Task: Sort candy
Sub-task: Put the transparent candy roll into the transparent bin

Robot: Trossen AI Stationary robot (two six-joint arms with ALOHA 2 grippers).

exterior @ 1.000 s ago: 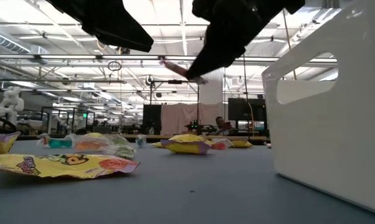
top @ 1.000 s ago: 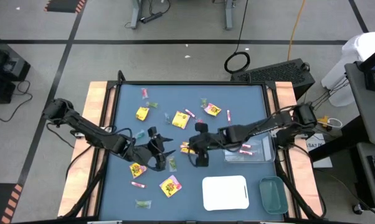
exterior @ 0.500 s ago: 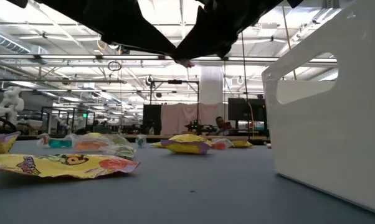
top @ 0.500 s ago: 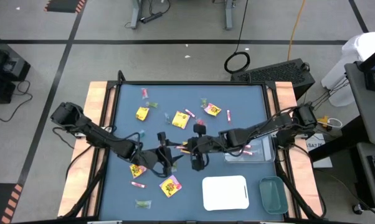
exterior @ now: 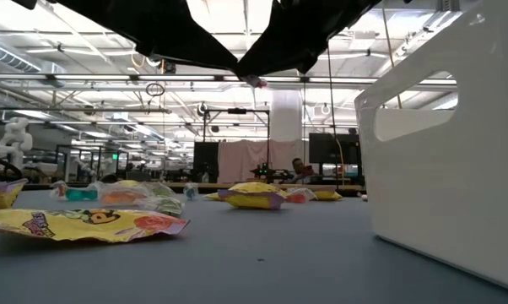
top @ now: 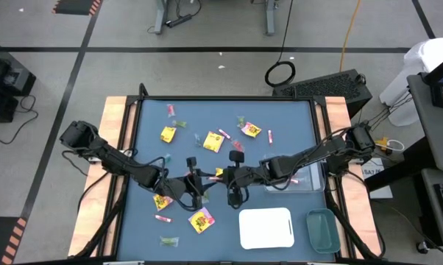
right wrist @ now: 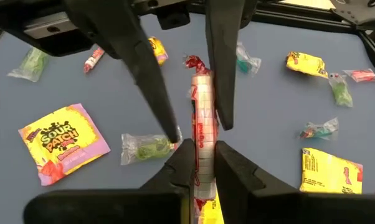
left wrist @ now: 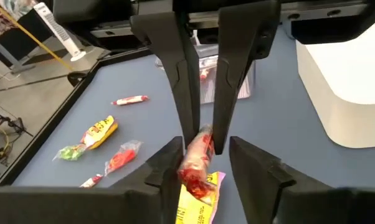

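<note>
My bench (top: 295,121) is blue-topped. Yellow packets (top: 201,219), pink sticks (top: 163,218) and green pieces (top: 167,240) lie scattered on it around my fingers. Beyond my right fingers sit a clear tray (top: 313,179), a white tray (top: 266,228) and a green-tinted tray (top: 321,230).

The two grippers meet over the table's (top: 295,110) middle, left gripper (top: 204,184) left of right gripper (top: 223,177). Candy (top: 213,141) lies scattered behind and left of them. Three trays (top: 266,230) sit along the near-right.
</note>
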